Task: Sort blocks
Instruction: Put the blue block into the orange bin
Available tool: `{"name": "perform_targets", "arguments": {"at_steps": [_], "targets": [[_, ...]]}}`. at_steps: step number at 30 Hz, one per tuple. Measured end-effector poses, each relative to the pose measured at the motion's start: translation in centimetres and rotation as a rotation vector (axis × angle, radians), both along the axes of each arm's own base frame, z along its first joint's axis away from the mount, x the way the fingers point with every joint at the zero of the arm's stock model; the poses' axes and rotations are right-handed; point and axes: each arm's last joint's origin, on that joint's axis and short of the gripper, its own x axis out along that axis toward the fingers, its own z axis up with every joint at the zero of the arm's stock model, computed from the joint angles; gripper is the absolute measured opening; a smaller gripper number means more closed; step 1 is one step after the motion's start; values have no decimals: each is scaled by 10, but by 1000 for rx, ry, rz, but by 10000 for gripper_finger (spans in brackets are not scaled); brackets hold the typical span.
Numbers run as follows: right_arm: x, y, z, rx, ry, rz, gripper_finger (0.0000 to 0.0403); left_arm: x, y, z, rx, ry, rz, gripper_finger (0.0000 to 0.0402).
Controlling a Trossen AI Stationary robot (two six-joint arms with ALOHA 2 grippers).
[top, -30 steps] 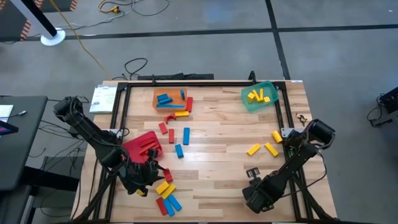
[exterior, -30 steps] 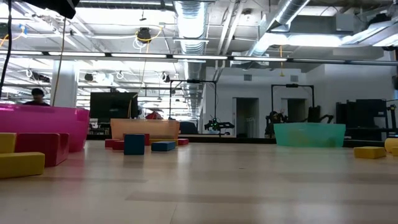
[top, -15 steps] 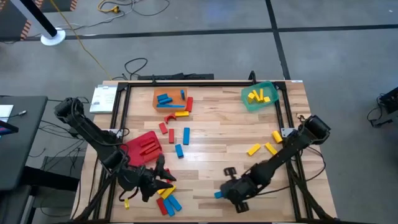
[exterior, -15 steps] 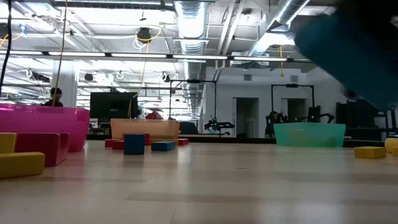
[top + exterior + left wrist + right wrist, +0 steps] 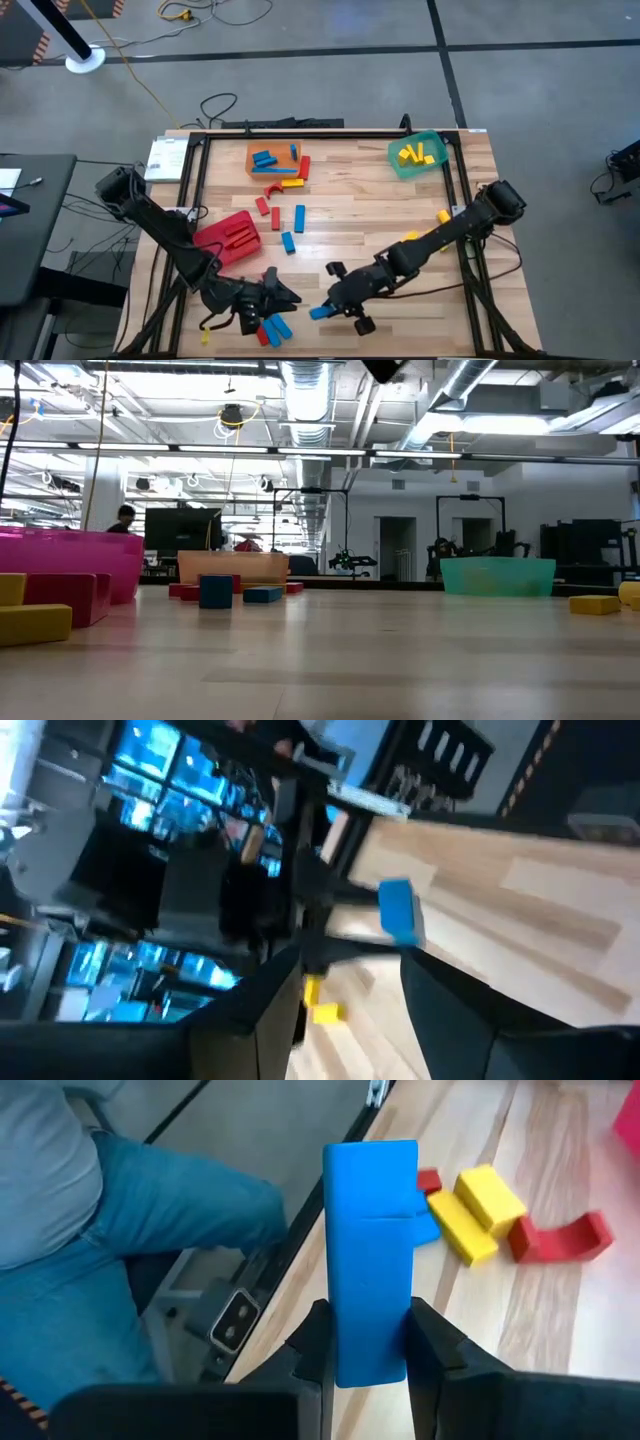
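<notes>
- No words, labels, brand names, numbers or signs can be read in any view.
- A white sheet (image 5: 165, 157) at the counter's edge carries print too small to read.

Blue block (image 5: 370, 1260) smooth matt plastic; table (image 5: 350, 215) pale wood planks.

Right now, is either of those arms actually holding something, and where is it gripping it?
Yes. The right end effector clamps a blue block by its long sides near the lower end. The left end effector holds nothing between its open fingers.
</notes>
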Motion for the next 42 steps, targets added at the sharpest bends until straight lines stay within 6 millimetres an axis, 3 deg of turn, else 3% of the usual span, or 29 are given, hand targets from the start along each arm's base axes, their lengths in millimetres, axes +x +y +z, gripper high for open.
{"name": "perform_targets", "arguments": {"at_steps": [9, 30, 36, 42], "targets": [[9, -10, 5, -7, -71, 6, 82, 14, 15, -3, -160, 82, -94, 179], [20, -29, 8, -23, -136, 8, 82, 32, 39, -3, -313, 154, -207, 177], [23, -33, 11, -22, -173, 10, 82, 33, 42, -4, -320, 159, -200, 156], [25, -37, 11, -32, -180, 5, 82, 34, 42, -3, -319, 157, -198, 106]]}}
